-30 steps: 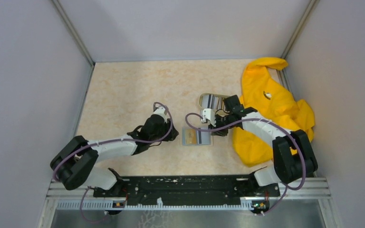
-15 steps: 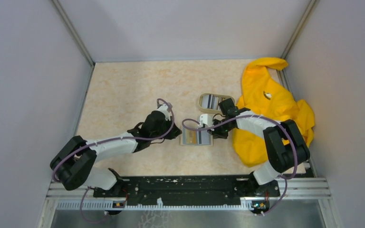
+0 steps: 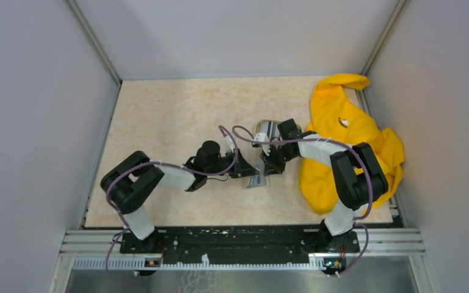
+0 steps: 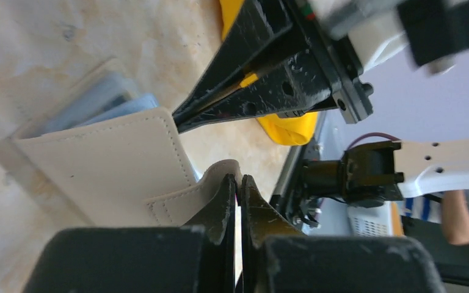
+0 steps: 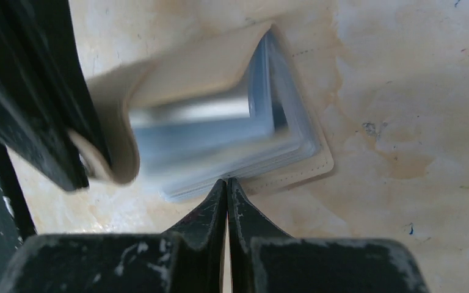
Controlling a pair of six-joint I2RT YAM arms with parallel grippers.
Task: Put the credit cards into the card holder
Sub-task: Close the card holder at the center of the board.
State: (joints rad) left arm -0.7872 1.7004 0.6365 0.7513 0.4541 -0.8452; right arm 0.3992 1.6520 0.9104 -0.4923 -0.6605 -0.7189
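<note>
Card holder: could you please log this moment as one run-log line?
left tool: shut on flap of tan folding card holder | right tool: shut, tips at its clear sleeves | holder: open

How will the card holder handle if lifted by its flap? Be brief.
Probably floppy: the card holder curls at the flap where the left claw pinches it. Likely to hinge open rather than lift whole, since its lower half lies flat.

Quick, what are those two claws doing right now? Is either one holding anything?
Left gripper: shut, pinching the beige flap of the card holder.
Right gripper: shut, tips at the card holder's edge; whether it grips anything cannot be told.
</note>
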